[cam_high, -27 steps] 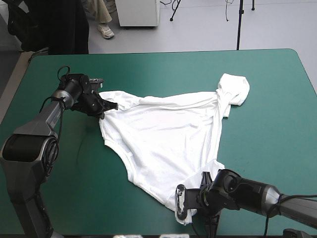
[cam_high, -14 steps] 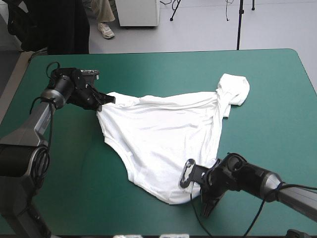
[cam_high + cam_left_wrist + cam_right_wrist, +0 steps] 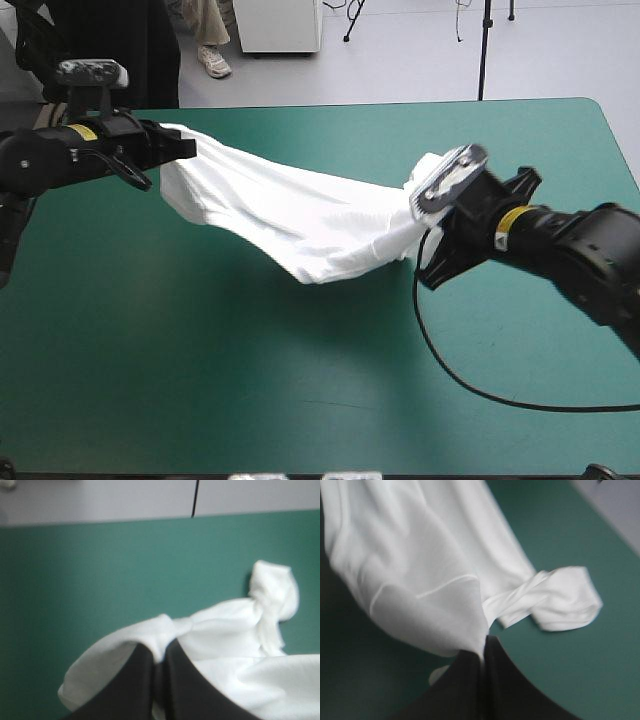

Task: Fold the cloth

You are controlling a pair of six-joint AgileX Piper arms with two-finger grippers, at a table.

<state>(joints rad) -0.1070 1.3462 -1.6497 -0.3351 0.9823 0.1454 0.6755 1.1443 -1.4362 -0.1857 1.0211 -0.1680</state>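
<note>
High view: my white T-shirt hangs slung between both arms above the teal-green table. Left gripper and right gripper each pinch its fabric, fingers all but together. I judge it light, limp, quick to sag; corners and hems suit gripping best.

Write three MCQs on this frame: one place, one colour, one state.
1. Where is the T-shirt?
A. Flat on the table
B. Hung between the left claw and right claw
C. Folded at the far edge
2. The table cover is:
A. Brown
B. White
C. Teal-green
3. The right claw is:
A. Wide open
B. Shut on the T-shirt
C. Shut on nothing
Key: 1 B, the high view shows it slung in the air from one claw to the other; 2 C, teal-green shows all around the shirt; 3 B, the right wrist view shows white fabric pinched at its tip.
</note>
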